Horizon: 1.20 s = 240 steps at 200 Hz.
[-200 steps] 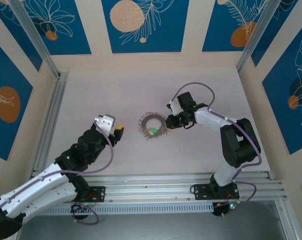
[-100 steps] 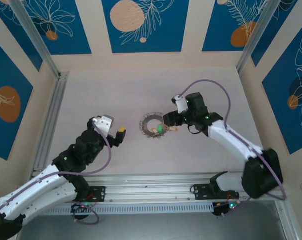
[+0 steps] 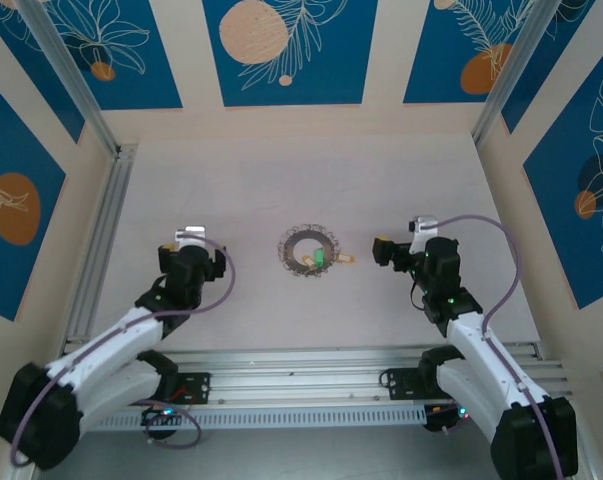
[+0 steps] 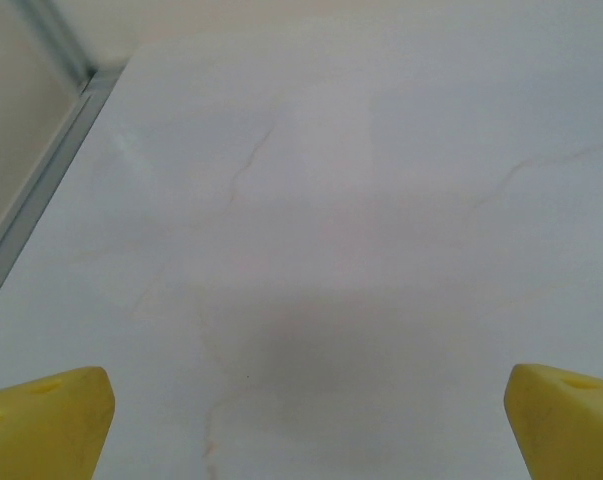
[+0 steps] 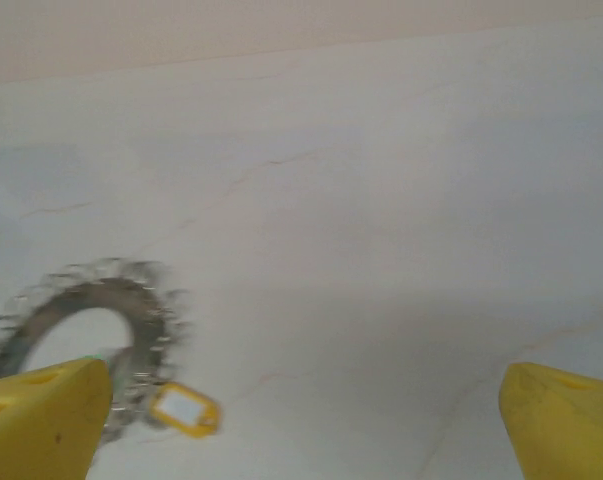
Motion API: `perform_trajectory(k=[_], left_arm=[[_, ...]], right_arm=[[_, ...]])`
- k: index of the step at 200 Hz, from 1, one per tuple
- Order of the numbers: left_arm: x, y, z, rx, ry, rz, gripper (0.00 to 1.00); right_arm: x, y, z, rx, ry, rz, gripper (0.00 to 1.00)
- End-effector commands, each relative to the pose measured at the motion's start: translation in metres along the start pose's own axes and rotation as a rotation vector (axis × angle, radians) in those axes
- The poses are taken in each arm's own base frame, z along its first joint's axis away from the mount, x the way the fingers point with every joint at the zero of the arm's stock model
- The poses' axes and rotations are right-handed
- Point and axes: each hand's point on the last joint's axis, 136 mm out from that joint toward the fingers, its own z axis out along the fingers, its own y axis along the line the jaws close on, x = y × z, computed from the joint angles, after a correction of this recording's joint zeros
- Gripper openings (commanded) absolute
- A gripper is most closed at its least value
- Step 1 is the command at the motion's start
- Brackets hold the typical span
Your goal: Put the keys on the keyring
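The grey keyring (image 3: 309, 250) with its wavy rim lies flat at mid-table. A green-headed key (image 3: 320, 258) rests on its right side, and a small yellow-gold key (image 3: 346, 262) lies just outside the rim. My right gripper (image 3: 383, 250) hovers to the right of them, apart. In the right wrist view the keyring (image 5: 89, 325) and the yellow key (image 5: 184, 410) show blurred at lower left, and the gripper (image 5: 306, 430) stands open and empty, yellow fingers (image 5: 46, 420) wide. My left gripper (image 3: 191, 250) hangs far left of the ring, open (image 4: 306, 430) over bare table.
An aluminium rail (image 3: 99, 245) runs along the table's left edge and shows in the left wrist view as a rail (image 4: 41, 180) at upper left. Patterned blue walls enclose the back and sides. Both arm bases sit on the near rail (image 3: 361, 370).
Both arms have pulled back toward their bases. The right gripper moved away from the ring to the right, leaving the green and yellow keys at the ring; the left gripper drew back left.
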Motion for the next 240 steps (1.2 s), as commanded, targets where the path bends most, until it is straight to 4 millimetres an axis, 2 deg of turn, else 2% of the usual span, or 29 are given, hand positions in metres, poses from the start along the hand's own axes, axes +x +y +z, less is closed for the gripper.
perform_trajectory(k=[1,20,40,72,95,104,132,157,192,204,216,226,240], left_arm=[[-0.037,0.015,0.015,-0.120,-0.106,-0.033,1.00],[-0.043,0.020,0.029,-0.176,-0.093,0.011,1.00],[-0.050,0.029,0.036,-0.218,-0.146,0.042,1.00],[-0.031,0.043,0.050,-0.258,-0.170,0.025,1.00],[-0.025,0.037,0.063,-0.249,-0.208,0.046,1.00],[-0.028,0.037,0.067,-0.269,-0.223,0.076,1.00],[-0.024,0.037,0.081,-0.245,-0.251,0.080,1.00],[-0.018,0.038,0.086,-0.190,-0.214,0.048,1.00],[-0.009,0.033,0.105,0.002,-0.132,-0.026,1.00],[-0.002,0.031,0.109,0.067,-0.128,-0.051,1.00],[-0.001,0.033,0.108,0.060,-0.178,-0.052,1.00],[0.004,0.032,0.107,0.067,-0.134,-0.053,1.00],[0.001,0.033,0.108,0.061,-0.158,-0.051,1.00]], right_arm=[[-0.016,-0.028,0.003,0.103,-0.128,0.004,0.99],[-0.005,-0.038,0.013,0.081,-0.084,0.047,0.99],[0.004,-0.040,0.025,0.062,-0.075,0.022,0.99],[0.002,-0.034,0.041,0.014,-0.114,-0.026,0.99],[0.000,-0.030,0.052,-0.005,-0.108,-0.051,0.99],[-0.001,-0.026,0.055,-0.011,-0.103,-0.077,0.99],[-0.002,-0.019,0.067,0.022,-0.095,-0.170,0.99],[-0.004,-0.025,0.072,0.043,-0.093,-0.170,0.99],[-0.007,-0.031,0.072,0.019,-0.102,-0.125,0.99],[-0.003,-0.036,0.075,-0.017,-0.113,-0.064,0.99],[0.008,-0.043,0.082,-0.025,-0.127,-0.041,0.99],[0.010,-0.038,0.088,-0.053,-0.130,-0.063,0.99],[0.013,-0.030,0.095,-0.068,-0.068,-0.096,0.99]])
